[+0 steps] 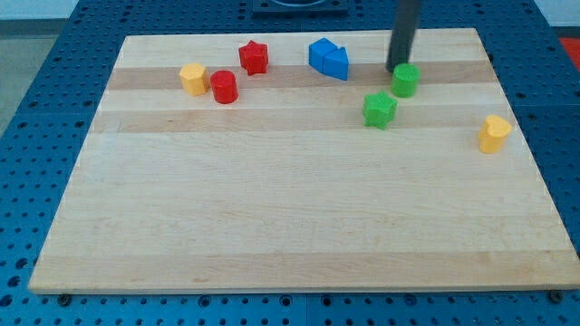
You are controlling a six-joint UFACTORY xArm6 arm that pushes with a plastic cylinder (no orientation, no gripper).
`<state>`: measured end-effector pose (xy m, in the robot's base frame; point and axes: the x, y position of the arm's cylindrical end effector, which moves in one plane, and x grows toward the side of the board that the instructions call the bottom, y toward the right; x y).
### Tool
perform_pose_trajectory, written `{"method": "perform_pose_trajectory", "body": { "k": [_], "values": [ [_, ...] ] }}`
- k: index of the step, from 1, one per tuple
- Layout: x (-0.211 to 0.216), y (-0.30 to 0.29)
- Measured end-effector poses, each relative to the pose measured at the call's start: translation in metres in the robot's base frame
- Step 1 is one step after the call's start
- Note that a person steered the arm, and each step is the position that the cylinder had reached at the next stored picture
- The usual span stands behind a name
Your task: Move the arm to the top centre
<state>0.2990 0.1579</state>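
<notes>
My tip (396, 70) sits just above-left of green cylinder (405, 80); top centre lies left of it, past blue blocks (328, 59). No jaws, bare rod.

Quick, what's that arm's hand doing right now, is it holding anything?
No hand: just a rod, holding nothing.
My tip rests on the board, just above-left of the green cylinder; contact cannot be told.

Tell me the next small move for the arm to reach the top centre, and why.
Probably a short slide toward the view's left along the top edge. My tip sits right of centre, just above the green cylinder. The two blue blocks lie on that side, so I would keep nearer the wooden board top edge than them to avoid nudging them.
</notes>
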Motion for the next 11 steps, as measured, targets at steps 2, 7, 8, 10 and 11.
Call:
{"method": "perform_pose_trajectory", "body": {
  "k": [2, 7, 8, 10, 11],
  "values": [
    [0.076, 0.043],
    [-0.093, -0.053],
    [-0.098, -0.106],
    [-0.098, -0.153],
    [-0.089, -0.152]
  ]
}}
